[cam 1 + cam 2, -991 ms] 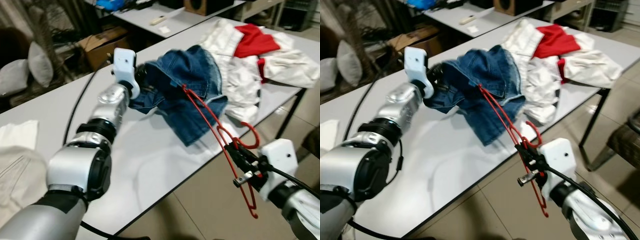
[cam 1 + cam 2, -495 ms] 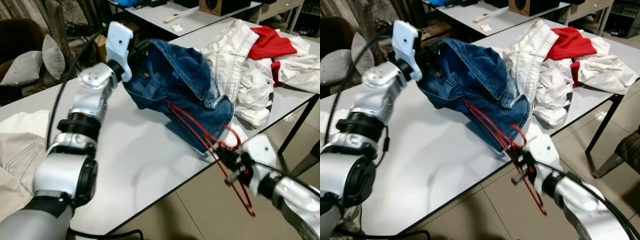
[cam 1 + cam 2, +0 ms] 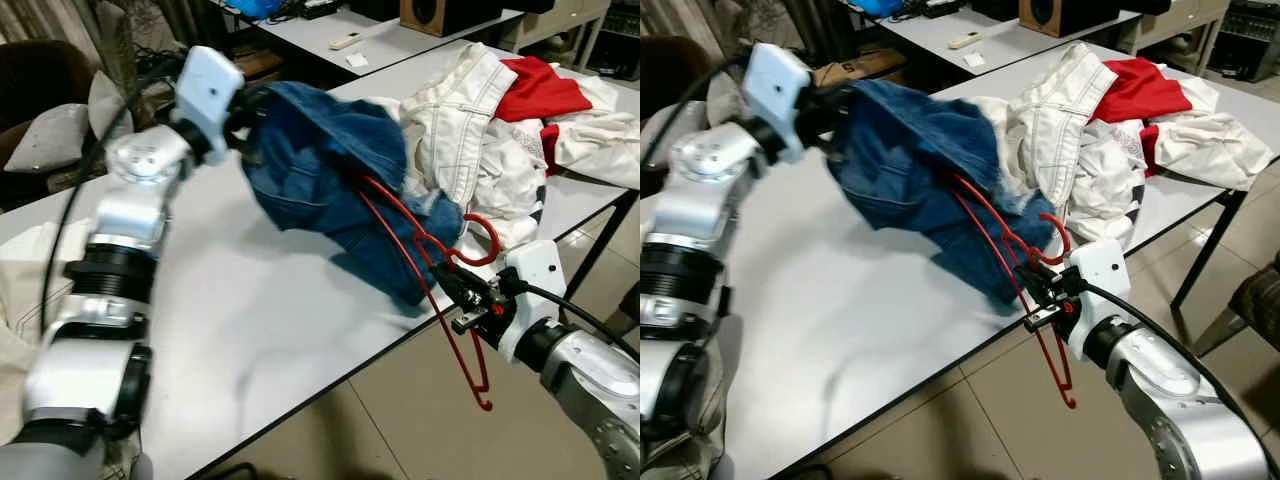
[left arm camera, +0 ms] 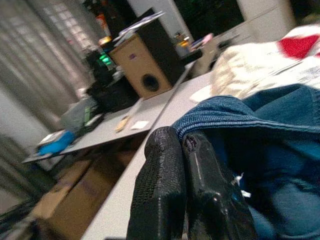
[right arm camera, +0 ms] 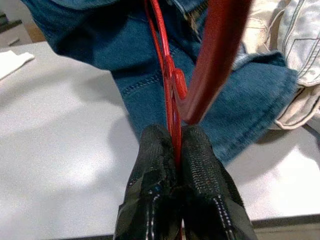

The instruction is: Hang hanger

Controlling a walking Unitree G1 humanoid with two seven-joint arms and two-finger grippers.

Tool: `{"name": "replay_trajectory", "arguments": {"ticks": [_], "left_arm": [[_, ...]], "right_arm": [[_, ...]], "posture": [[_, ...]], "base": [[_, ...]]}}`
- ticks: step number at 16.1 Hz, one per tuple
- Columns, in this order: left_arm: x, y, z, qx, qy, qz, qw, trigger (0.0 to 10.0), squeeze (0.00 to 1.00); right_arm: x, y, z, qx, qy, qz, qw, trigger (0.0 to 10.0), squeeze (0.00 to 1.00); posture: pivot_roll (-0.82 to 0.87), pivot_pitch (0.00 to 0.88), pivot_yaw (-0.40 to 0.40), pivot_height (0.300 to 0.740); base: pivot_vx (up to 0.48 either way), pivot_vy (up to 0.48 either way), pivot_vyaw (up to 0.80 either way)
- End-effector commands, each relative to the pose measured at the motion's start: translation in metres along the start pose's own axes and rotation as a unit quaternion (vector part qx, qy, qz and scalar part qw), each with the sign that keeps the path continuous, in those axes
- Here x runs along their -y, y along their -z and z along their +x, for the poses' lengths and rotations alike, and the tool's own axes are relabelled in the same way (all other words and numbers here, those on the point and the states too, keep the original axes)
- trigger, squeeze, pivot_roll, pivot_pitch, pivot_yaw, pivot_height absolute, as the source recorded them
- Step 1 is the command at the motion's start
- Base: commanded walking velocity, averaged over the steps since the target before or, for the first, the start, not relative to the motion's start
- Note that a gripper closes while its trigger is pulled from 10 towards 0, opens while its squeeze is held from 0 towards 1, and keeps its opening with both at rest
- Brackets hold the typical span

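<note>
Your left gripper [image 4: 187,165], jaws clenched on the jeans [image 3: 330,170], lifts them off the tabletop [image 3: 250,320]; your right gripper [image 5: 172,150] grasps the hanger [image 3: 440,270], threading 1 arm inside.

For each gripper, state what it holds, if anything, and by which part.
The left gripper pinches the blue jeans at a hemmed edge. The right gripper clamps the red hanger just below its hook.

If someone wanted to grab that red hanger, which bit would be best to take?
Probably the neck just under the hook of the red hanger, coming from the table's open edge. That is where the right pincer pinches it; the far end is buried in the jeans.
</note>
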State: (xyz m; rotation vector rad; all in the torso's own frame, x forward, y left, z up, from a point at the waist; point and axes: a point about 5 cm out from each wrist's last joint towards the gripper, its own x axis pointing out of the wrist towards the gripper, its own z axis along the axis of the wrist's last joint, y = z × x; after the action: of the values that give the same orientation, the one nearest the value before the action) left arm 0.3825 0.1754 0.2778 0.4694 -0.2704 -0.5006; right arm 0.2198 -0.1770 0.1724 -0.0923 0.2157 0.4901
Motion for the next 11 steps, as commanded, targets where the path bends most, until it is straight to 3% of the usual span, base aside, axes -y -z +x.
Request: {"name": "replay_trajectory", "arguments": {"ticks": [1, 3, 5, 7, 9, 11], "left_arm": [[-0.017, -0.003, -0.009, -0.007, -0.033, 0.028, 0.999, 0.0, 0.0], [-0.035, -0.006, -0.016, -0.016, -0.065, 0.055, 0.996, 0.0, 0.0], [-0.045, -0.011, -0.019, -0.013, -0.086, 0.061, 0.994, 0.0, 0.0], [-0.044, -0.023, -0.016, 0.032, -0.05, 0.04, 0.997, 0.0, 0.0], [-0.034, -0.037, -0.014, 0.071, 0.003, 0.046, 0.996, 0.0, 0.0], [-0.024, -0.039, -0.02, 0.067, 0.064, 0.04, 0.995, 0.0, 0.0]], "right_arm": [[0.0, -0.008, -0.006, 0.007, -0.011, -0.006, 1.0, 10.0, 0.0], [-0.004, -0.013, -0.015, -0.001, -0.055, -0.017, 0.998, 10.0, 0.0], [-0.002, -0.02, -0.018, 0.018, -0.063, -0.013, 0.998, 10.0, 0.0], [0.015, -0.027, -0.012, 0.038, -0.016, 0.004, 0.999, 10.0, 0.0], [0.026, -0.039, -0.005, 0.063, 0.014, -0.012, 0.998, 10.0, 0.0], [0.026, -0.046, -0.004, 0.083, 0.011, -0.004, 0.996, 10.0, 0.0]], "posture": [[-0.15, 0.0, 0.138, 0.74], [-0.15, 0.0, 0.137, 0.74], [-0.16, 0.0, 0.136, 0.74], [-0.15, 0.0, 0.132, 0.74], [-0.15, 0.0, 0.129, 0.74], [-0.14, 0.0, 0.116, 0.74]], "base": [[0.0, 0.0, 0.0], [0.0, 0.0, 0.0], [0.0, 0.0, 0.0], [0.0, 0.0, 0.0], [0.0, 0.0, 0.0], [0.0, 0.0, 0.0]]}}
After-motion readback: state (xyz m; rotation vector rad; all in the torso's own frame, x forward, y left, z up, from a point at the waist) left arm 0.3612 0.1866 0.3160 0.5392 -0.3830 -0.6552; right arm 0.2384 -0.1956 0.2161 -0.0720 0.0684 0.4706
